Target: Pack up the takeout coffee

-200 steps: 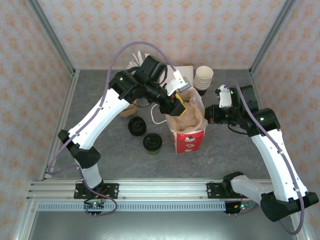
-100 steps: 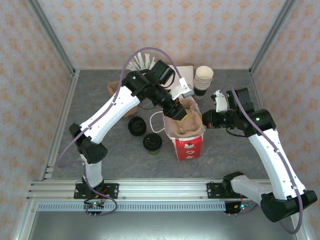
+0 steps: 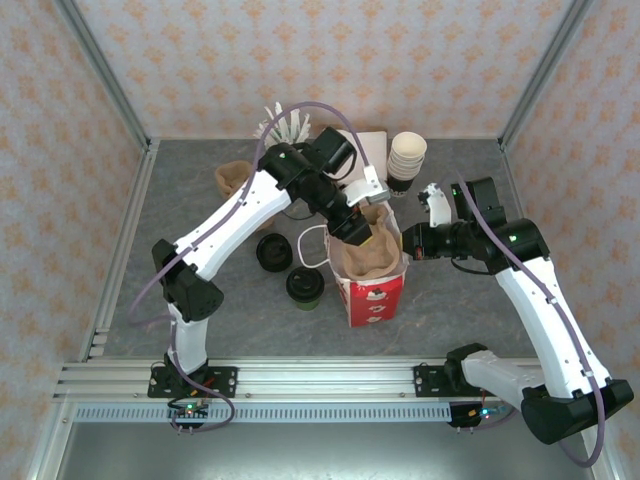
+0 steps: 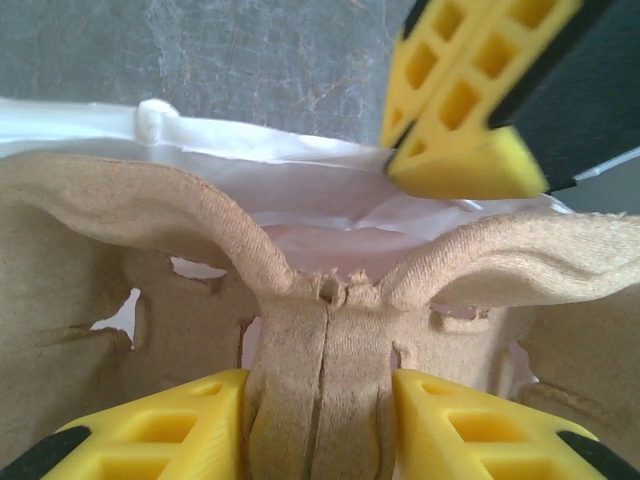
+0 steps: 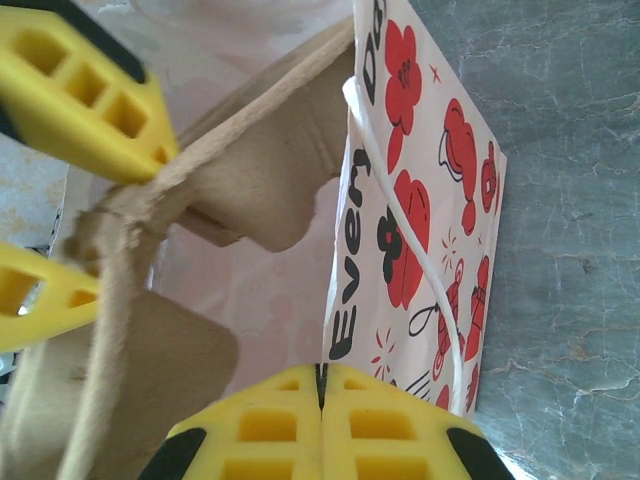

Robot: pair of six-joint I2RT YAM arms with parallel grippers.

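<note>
My left tool (image 4: 320, 405) is clamped on the middle ridge of a cardboard carrier (image 4: 120, 300), which sits down in the open mouth of a red-and-white paper bag (image 3: 372, 295). My right tool (image 5: 320, 400) is clenched flat on the bag's right rim. The bag stands upright near the middle of the bench (image 3: 440, 320). The takeout coffee (image 3: 305, 285) stands just left of the bag, toward the near edge, apart from both tools.

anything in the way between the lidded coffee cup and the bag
Yes. The cardboard carrier sits in the bag mouth, left gripper clamped on its centre ridge; the right gripper pinches the bag rim. Only the bag's handle lies between it and the takeout coffee.
</note>
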